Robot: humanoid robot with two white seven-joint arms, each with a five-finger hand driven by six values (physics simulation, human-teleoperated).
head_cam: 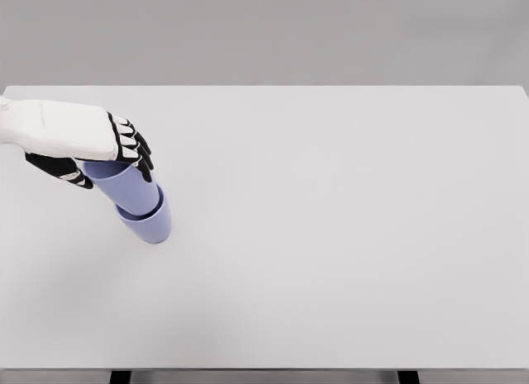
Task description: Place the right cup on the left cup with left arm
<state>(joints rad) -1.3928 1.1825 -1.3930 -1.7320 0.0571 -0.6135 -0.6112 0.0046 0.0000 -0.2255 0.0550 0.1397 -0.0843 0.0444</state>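
On the table's (331, 235) left side I see my left hand (91, 144) over the stack, fingers (132, 144) curled round the upper cup (124, 184). That cup sits nested in the lower cup (149, 223), both tilted in this view.

A bare simulated test space: a plain white table (347, 235) against a featureless grey backdrop.
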